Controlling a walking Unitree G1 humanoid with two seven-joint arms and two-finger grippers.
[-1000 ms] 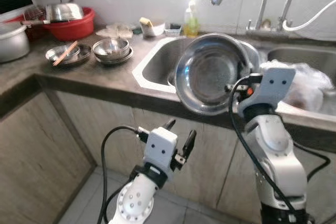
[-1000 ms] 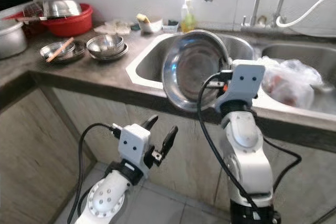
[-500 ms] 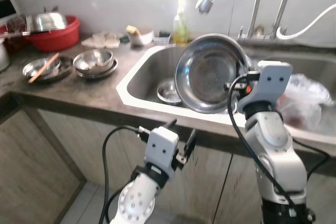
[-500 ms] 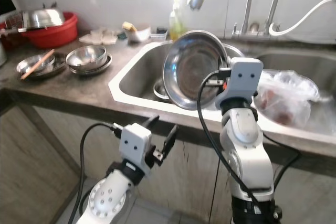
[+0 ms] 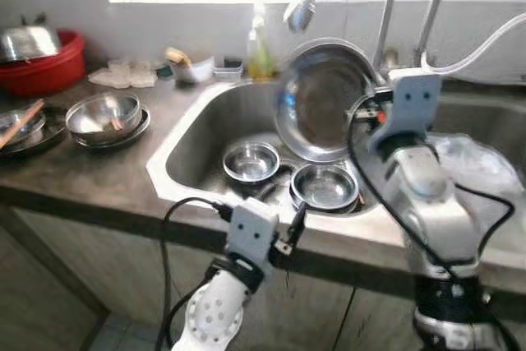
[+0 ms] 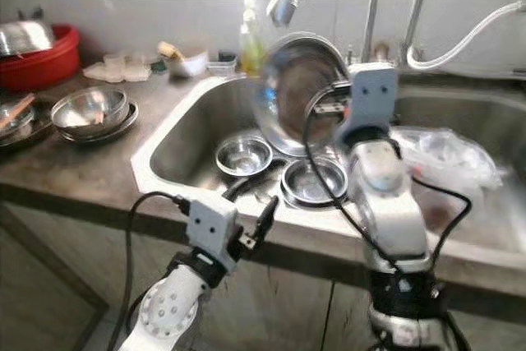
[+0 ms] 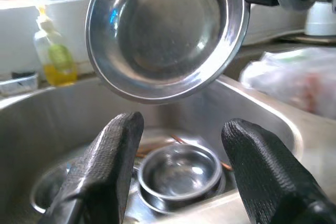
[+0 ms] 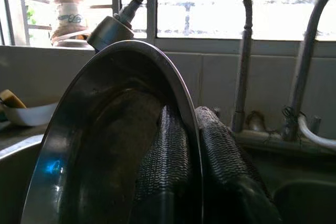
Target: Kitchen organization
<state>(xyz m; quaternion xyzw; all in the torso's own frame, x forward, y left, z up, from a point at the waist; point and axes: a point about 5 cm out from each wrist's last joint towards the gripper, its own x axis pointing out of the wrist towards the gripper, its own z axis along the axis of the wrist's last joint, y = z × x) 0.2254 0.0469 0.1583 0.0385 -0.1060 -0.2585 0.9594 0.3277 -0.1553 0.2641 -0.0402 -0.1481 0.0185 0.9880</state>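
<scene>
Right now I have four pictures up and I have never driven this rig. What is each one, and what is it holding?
The two wide pictures come from the robot's head, looking down at a kitchen sink. The other two come from cameras on its wrists. The right gripper pinches the rim of a big steel bowl, held on edge above the sink. The left gripper is open and holds nothing, low at the counter's front edge. Two small bowls lie in the sink, a plastic bag to the right, stacked bowls on the counter.
</scene>
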